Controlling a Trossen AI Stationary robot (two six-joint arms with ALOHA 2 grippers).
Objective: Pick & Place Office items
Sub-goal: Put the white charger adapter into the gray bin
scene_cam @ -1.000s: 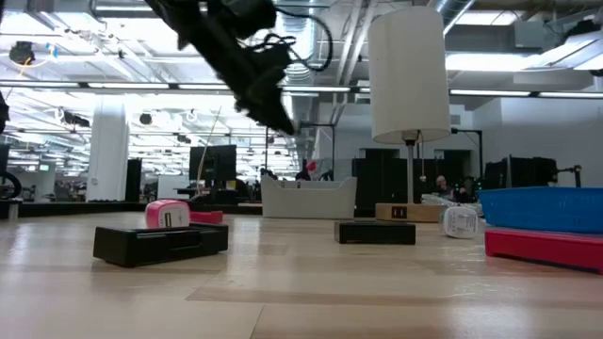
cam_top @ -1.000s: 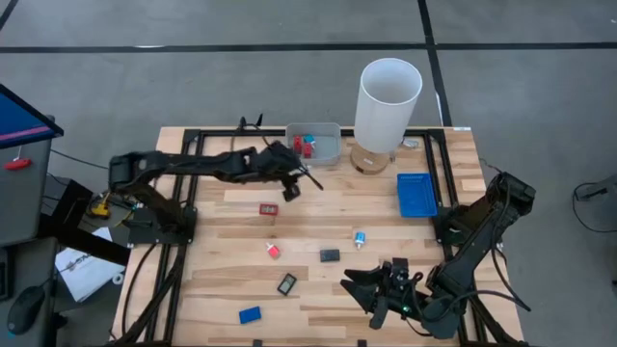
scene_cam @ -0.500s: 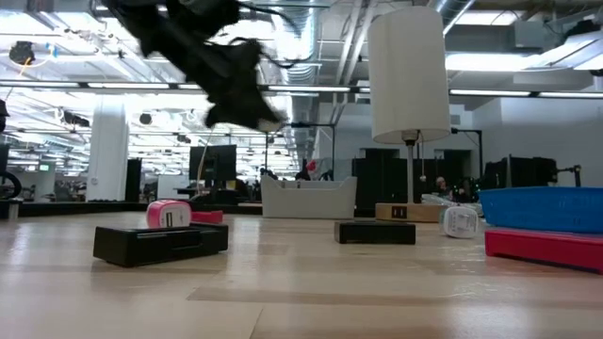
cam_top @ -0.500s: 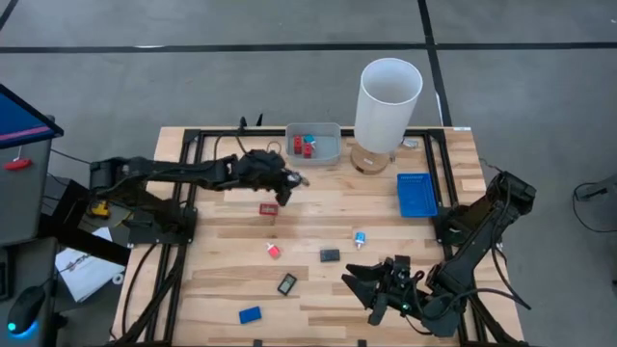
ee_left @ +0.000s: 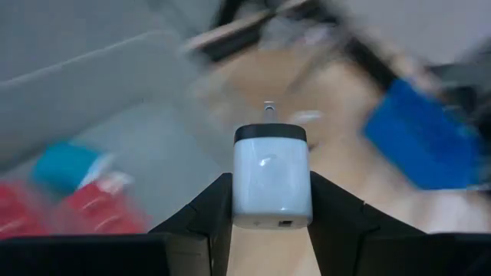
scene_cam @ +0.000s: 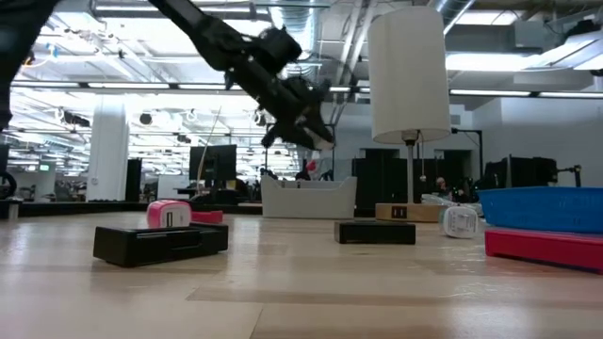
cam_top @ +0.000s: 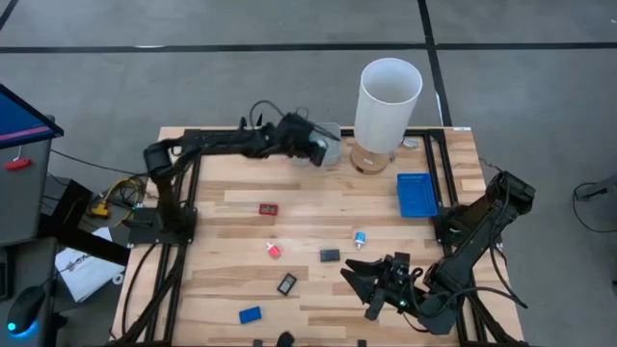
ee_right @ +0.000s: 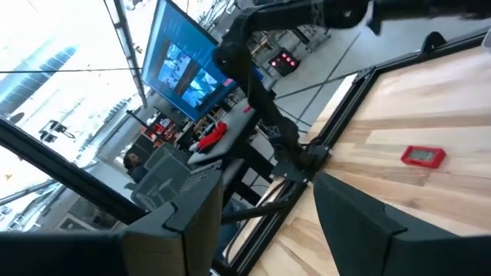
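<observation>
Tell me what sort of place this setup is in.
Probably a robotics lab or open workshop hall. The wooden table sits in a black metal frame on bare concrete floor, the low view shows exposed ceiling ducts and rows of monitors behind it, and the right wrist view shows a large blue display screen.

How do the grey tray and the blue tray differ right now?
The grey tray sits at the table's far edge with the left gripper over it; the blue tray lies near the right edge, no gripper by it. The grey tray holds red and blue pieces; the blue tray looks bare. The grey one has taller walls. Both are rectangular.
</observation>
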